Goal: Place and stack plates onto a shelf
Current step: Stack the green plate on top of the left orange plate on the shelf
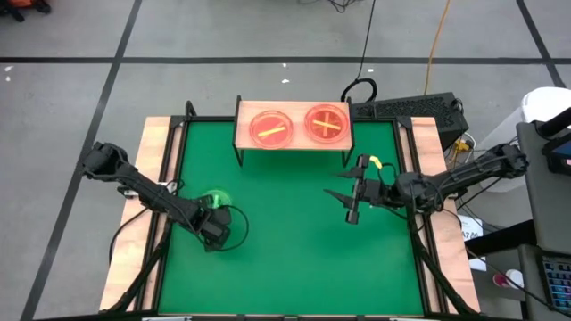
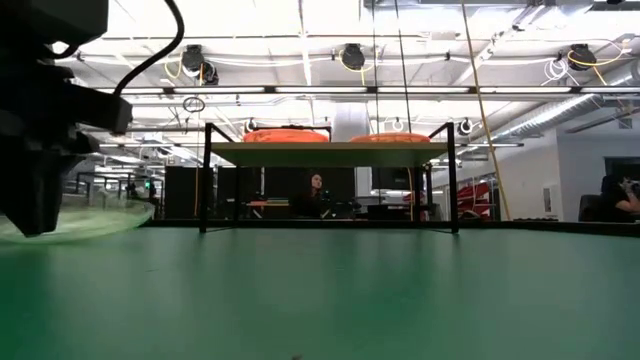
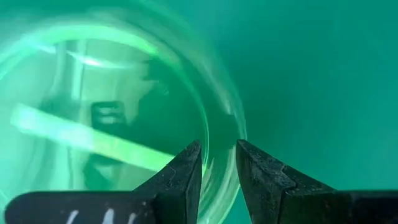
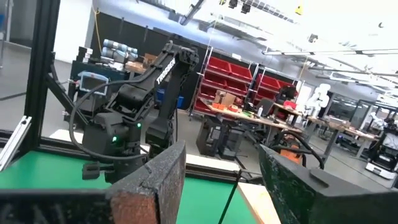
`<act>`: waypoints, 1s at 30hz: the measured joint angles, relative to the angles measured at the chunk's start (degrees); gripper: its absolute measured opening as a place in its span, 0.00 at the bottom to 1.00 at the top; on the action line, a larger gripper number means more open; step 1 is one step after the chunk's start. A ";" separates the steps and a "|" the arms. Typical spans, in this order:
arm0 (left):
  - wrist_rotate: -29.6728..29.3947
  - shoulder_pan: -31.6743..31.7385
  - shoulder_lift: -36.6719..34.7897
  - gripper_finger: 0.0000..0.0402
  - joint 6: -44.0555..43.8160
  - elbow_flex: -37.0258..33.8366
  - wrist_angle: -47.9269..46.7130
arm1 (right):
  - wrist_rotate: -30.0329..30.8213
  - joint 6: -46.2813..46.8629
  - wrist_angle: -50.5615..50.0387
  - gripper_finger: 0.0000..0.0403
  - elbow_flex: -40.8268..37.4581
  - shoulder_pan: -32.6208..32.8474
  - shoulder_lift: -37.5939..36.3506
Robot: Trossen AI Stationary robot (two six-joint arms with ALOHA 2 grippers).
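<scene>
- Our left gripper (image 3: 217, 171) has its jaws part open about the rim of a green plate (image 3: 106, 124); the edge sits between the two dark fingers (image 3: 186, 171), and a bright stripe runs across the plate's face.
- In the high view that gripper (image 1: 212, 228) is at the left of the green mat (image 1: 294, 259), toward the near side, with the green plate (image 1: 214, 201) just beyond it. From the low view the plate (image 2: 85, 222) looks to be resting on the mat, not yet lifted.
- Our right gripper (image 1: 355, 194) hangs over the right part of the mat, jaws spread wide and holding nothing; its own view shows the two fingers (image 4: 155, 180) well apart.
- The shelf (image 1: 293, 141) stands at the far edge of the mat, centre. Two pink-orange plates lie side by side on its board: the left one (image 1: 270, 129) striped, the right one (image 1: 326, 122) crossed.
- We judge the step in hand to be picking up the green plate for carrying to the shelf.
- The next move calls for gripping it, raising it above board height, carrying it far and right, then setting it level onto one of the plates there.
</scene>
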 joint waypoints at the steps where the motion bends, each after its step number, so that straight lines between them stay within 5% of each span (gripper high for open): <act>1: 0.73 0.00 0.00 0.26 0.02 0.00 0.02 | 0.01 0.01 0.03 0.45 -0.26 0.00 0.00; 14: 0.94 -1.18 -0.02 0.26 2.64 8.08 -6.06 | 0.00 0.57 0.55 0.45 -0.56 -0.02 0.00; 30: -0.01 -6.25 0.04 0.26 3.73 1.93 -2.89 | 0.00 0.83 0.55 0.45 -0.56 -0.02 0.00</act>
